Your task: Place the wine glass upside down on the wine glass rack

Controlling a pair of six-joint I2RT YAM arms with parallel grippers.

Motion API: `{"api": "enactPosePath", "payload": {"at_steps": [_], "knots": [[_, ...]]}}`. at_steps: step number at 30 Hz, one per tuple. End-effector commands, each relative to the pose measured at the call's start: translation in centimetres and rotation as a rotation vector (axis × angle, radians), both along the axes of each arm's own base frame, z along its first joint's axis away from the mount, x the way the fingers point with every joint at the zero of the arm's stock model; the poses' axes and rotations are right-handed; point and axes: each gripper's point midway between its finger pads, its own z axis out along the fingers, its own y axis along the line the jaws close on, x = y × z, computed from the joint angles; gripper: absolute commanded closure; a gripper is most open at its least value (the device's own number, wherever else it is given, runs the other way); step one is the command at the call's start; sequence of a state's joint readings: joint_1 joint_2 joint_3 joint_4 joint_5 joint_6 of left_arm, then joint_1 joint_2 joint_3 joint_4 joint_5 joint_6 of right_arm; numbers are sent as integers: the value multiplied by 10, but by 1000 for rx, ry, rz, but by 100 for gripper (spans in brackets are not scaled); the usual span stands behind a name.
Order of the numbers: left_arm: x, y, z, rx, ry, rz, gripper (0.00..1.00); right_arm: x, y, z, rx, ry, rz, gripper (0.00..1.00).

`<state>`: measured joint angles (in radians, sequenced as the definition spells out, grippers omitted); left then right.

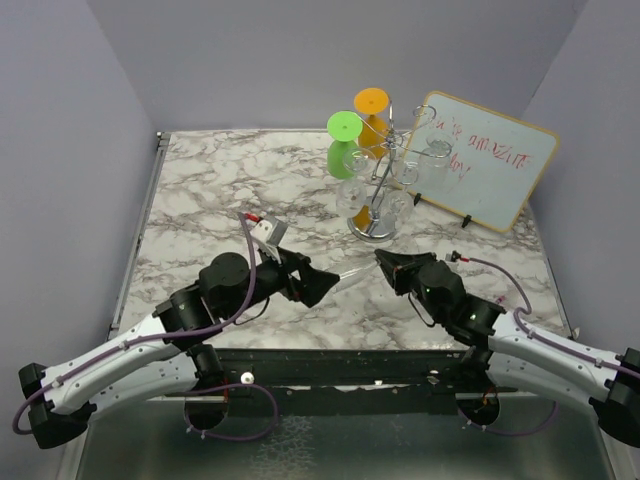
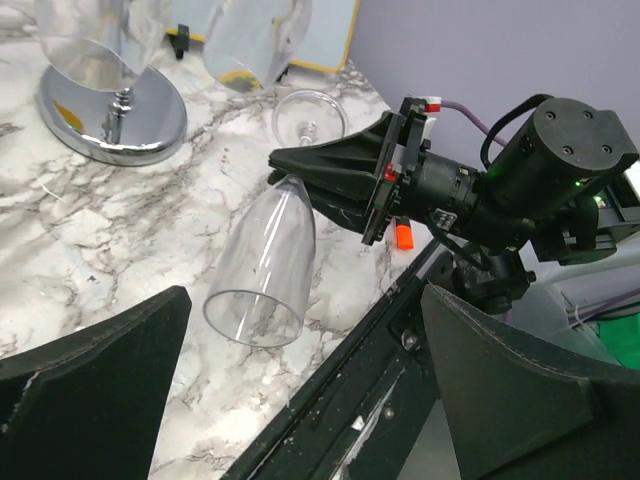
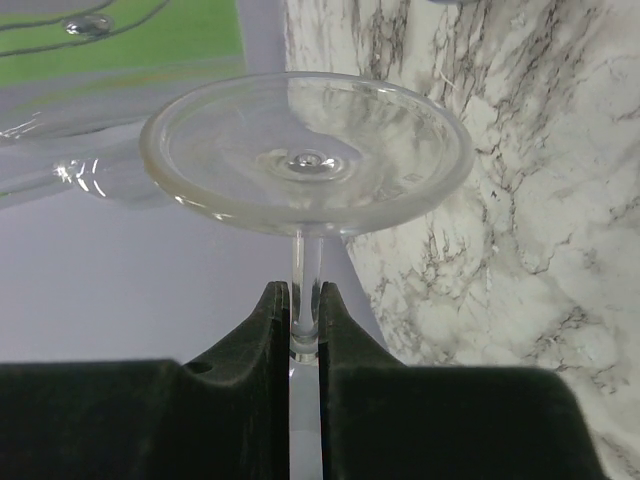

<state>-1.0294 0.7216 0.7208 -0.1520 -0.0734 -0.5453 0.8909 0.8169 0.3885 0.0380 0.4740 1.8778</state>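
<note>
A clear wine glass (image 2: 268, 258) hangs tilted well above the marble near the table's front edge, its open rim toward my left gripper. My right gripper (image 3: 305, 300) is shut on the thin stem just below the round foot (image 3: 305, 150). In the top view the glass (image 1: 354, 273) spans the gap between both grippers. My left gripper (image 2: 305, 300) stands wide open, with the fingers (image 2: 100, 370) on either side short of the rim and nothing between them. The chrome wine glass rack (image 1: 380, 180) stands behind, its domed base (image 2: 110, 115) on the marble.
Clear glasses (image 1: 355, 195) hang on the rack. A green glass (image 1: 343, 140) and an orange glass (image 1: 371, 110) hang on it too. A white board with red writing (image 1: 490, 160) leans at the back right. The black front rail (image 2: 380, 330) runs under my left gripper.
</note>
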Motion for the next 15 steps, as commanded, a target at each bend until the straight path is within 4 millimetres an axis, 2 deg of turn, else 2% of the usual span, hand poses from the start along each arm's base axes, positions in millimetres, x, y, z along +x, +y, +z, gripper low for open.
{"api": "enactPosePath", "payload": {"at_steps": [1, 4, 6, 11, 15], "knots": [[-2, 16, 17, 13, -36, 22, 1, 2, -17, 6, -190, -172, -2, 99], [-4, 12, 50, 1, -66, -4, 1, -1, -21, 19, -234, -305, 24, 99], [-3, 3, 61, -2, -58, -22, 1, -3, -21, 26, -304, -375, 55, 99], [-1, -35, 58, -5, 1, -108, 1, -12, -20, 47, -432, -585, 123, 99], [3, -56, 52, -26, 29, -146, 1, -21, -27, 57, -437, -698, 118, 99]]}}
